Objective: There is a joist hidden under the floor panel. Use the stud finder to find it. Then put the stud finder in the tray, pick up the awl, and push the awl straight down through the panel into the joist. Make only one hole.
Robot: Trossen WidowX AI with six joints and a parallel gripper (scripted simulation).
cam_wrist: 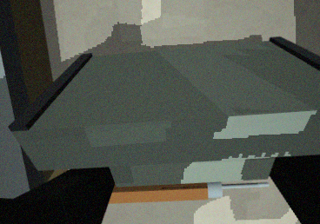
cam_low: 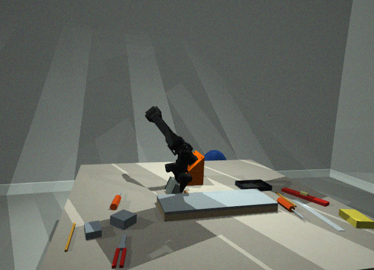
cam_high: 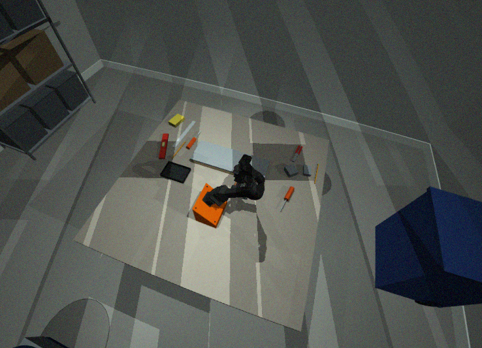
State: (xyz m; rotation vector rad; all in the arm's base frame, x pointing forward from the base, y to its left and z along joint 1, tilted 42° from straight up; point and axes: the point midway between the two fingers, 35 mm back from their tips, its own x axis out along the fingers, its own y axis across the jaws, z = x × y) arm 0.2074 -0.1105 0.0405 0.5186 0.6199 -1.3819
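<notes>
The stud finder (cam_low: pixel 171 185) (cam_wrist: pixel 152 93) is a grey-green box with black side strips, tilted beside the floor panel's long edge. My gripper (cam_wrist: pixel 186 148) is shut on the stud finder, one finger at each side. I cannot tell whether it touches the table. The awl (cam_wrist: pixel 161 195) (cam_low: pixel 186 191), with an orange-brown handle and thin metal shaft, lies close by the stud finder. The pale floor panel (cam_high: pixel 215 155) (cam_low: pixel 236 199) lies flat; no hole shows in its visible part. The black tray (cam_high: pixel 171 178) (cam_low: pixel 252 187) is empty. The arm hides the stud finder in the top view.
An orange-handled screwdriver (cam_high: pixel 289 193) (cam_low: pixel 115 202), grey blocks (cam_high: pixel 290 170) (cam_low: pixel 123 219), red pliers (cam_high: pixel 297 154) and a pencil (cam_high: pixel 316 174) lie on one side. Beyond the panel's other end lie another screwdriver (cam_high: pixel 191 143), a red level (cam_high: pixel 163 150), a ruler (cam_high: pixel 185 132) and a yellow block (cam_high: pixel 176 119).
</notes>
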